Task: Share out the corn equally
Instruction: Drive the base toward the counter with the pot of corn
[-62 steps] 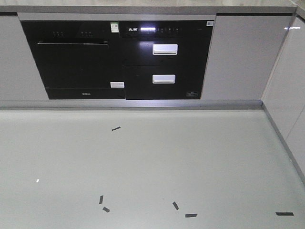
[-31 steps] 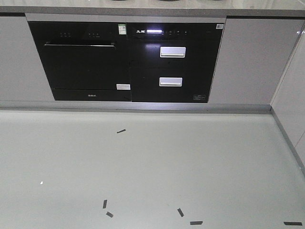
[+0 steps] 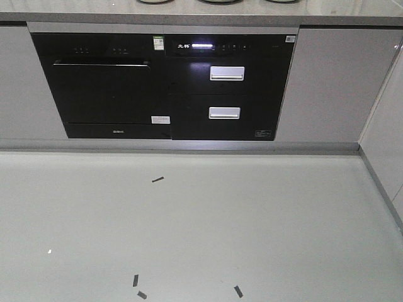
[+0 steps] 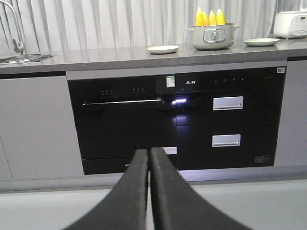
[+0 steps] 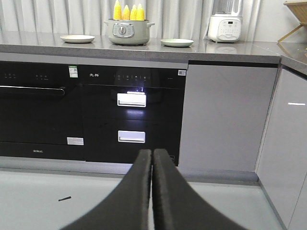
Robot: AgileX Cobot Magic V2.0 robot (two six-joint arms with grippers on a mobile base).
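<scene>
Several yellow corn cobs stand upright in a grey-green pot on the grey countertop; the right wrist view shows the same corn in that pot. A cream plate lies left of the pot and a pale green plate right of it. My left gripper is shut and empty, low in front of the cabinets, far from the pot. My right gripper is likewise shut on nothing.
Black built-in appliances with two silver drawer handles fill the cabinet front. A sink and tap sit at the far left, and a white cooker to the right. Black tape marks dot the grey floor. A cabinet run closes the right side.
The front view has shifted: the cabinets now sit lower in frame, the countertop edge and plate bottoms show at the top, and the floor marks have slid down.
</scene>
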